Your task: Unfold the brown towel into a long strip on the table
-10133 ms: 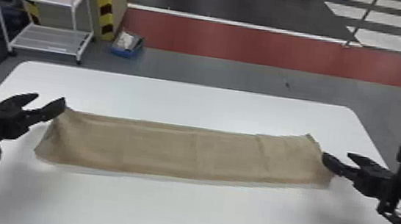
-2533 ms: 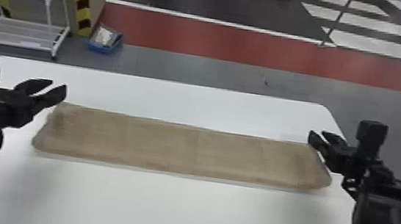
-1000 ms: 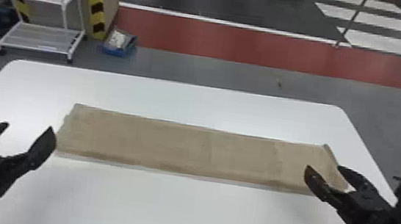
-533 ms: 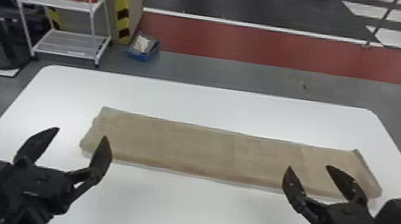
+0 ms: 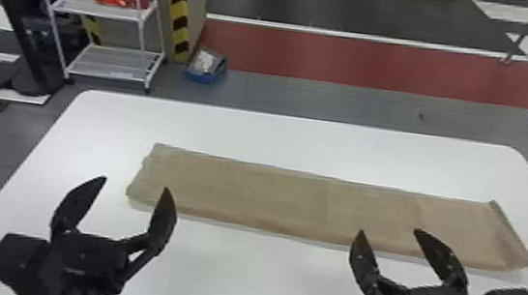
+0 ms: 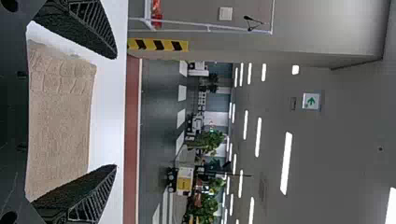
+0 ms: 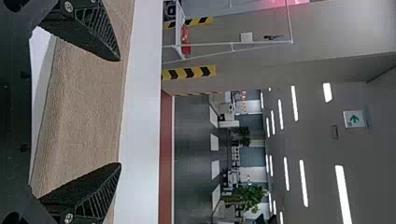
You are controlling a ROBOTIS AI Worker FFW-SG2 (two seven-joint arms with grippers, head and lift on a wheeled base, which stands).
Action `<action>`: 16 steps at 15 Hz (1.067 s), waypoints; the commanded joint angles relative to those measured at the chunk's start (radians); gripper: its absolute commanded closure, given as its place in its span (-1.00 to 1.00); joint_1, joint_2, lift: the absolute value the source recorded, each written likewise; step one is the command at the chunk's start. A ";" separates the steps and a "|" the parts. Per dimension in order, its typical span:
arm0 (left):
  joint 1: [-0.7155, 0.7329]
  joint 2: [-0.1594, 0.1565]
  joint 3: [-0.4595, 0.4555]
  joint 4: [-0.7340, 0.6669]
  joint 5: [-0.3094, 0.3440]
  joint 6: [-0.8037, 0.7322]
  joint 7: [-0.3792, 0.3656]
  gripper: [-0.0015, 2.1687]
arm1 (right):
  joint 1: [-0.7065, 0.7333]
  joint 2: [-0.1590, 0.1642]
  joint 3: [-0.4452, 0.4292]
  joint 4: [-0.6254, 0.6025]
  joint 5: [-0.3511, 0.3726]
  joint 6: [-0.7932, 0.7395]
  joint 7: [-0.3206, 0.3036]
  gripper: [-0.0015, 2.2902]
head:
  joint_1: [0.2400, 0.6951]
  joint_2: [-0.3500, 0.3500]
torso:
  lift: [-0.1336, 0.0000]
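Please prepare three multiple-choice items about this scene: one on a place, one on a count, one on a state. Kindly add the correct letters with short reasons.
1. Where is the blue bin?
A) On the rack's upper shelf
B) On the rack's lower shelf
C) On the floor beside the rack

2. How many end effectors are open?
A) Two
B) One
C) None

3. How does the brown towel lie?
A) Rolled up
B) Spread as a long strip
C) Folded into a small square

Key:
1 C: it sits on the grey floor, just right of the white rack.
2 A: the fingers of the left end effector and right end effector stand wide apart.
3 B: it stretches sideways over much of the white table.
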 commanded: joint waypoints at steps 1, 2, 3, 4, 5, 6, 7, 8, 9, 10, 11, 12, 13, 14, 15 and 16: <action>0.020 0.001 -0.022 -0.017 -0.045 -0.004 0.025 -0.96 | 0.032 0.002 0.045 -0.037 0.022 -0.008 0.000 -0.93 | 1.00 0.12 | -0.74; 0.029 0.004 -0.024 -0.029 -0.045 -0.004 0.025 -0.96 | 0.044 0.002 0.057 -0.054 0.028 -0.008 0.000 -0.93 | 1.00 0.15 | -0.74; 0.037 0.004 -0.024 -0.039 -0.045 -0.004 0.025 -0.96 | 0.053 0.002 0.066 -0.062 0.037 -0.014 -0.001 -0.93 | 1.00 0.17 | -0.74; 0.040 0.004 -0.025 -0.042 -0.045 -0.004 0.025 -0.96 | 0.065 0.002 0.068 -0.066 0.040 -0.039 -0.004 -0.93 | 1.00 0.21 | -0.74; 0.043 0.004 -0.025 -0.043 -0.045 -0.004 0.023 -0.96 | 0.082 0.002 0.068 -0.070 0.039 -0.060 -0.006 -0.93 | 1.00 0.22 | -0.74; 0.048 0.004 -0.027 -0.046 -0.043 -0.004 0.023 -0.96 | 0.096 0.002 0.068 -0.074 0.039 -0.082 -0.009 -0.93 | 1.00 0.22 | -0.74; 0.049 0.004 -0.031 -0.049 -0.043 -0.001 0.023 -0.96 | 0.113 0.002 0.068 -0.082 0.039 -0.094 -0.011 -0.93 | 1.00 0.22 | -0.74; 0.051 0.004 -0.037 -0.051 -0.043 -0.004 0.023 -0.96 | 0.127 0.002 0.066 -0.088 0.039 -0.106 -0.011 -0.93 | 1.00 0.22 | -0.74; 0.051 0.004 -0.045 -0.054 -0.043 -0.004 0.023 -0.96 | 0.133 0.002 0.066 -0.094 0.037 -0.113 -0.012 -0.93 | 1.00 0.21 | -0.74; 0.052 0.004 -0.050 -0.057 -0.045 -0.001 0.022 -0.96 | 0.138 0.002 0.065 -0.097 0.037 -0.113 -0.020 -0.93 | 1.00 0.20 | -0.74; 0.054 0.004 -0.053 -0.060 -0.045 -0.001 0.022 -0.96 | 0.141 0.002 0.063 -0.099 0.036 -0.116 -0.020 -0.92 | 1.00 0.19 | -0.74; 0.057 0.005 -0.053 -0.062 -0.045 -0.004 0.022 -0.96 | 0.145 0.002 0.062 -0.102 0.034 -0.116 -0.023 -0.92 | 1.00 0.18 | -0.74; 0.062 0.005 -0.051 -0.066 -0.045 -0.004 0.023 -0.96 | 0.147 0.002 0.060 -0.102 0.029 -0.116 -0.031 -0.92 | 1.00 0.15 | -0.74; 0.063 0.005 -0.051 -0.069 -0.045 -0.004 0.023 -0.96 | 0.147 0.002 0.051 -0.102 0.017 -0.116 -0.040 -0.92 | 1.00 0.15 | -0.74; 0.066 0.005 -0.048 -0.074 -0.045 -0.004 0.023 -0.96 | 0.148 0.002 0.039 -0.102 0.005 -0.116 -0.046 -0.92 | 1.00 0.14 | -0.74; 0.069 0.005 -0.045 -0.077 -0.045 -0.004 0.025 -0.96 | 0.148 0.002 0.028 -0.105 -0.004 -0.116 -0.047 -0.92 | 1.00 0.12 | -0.74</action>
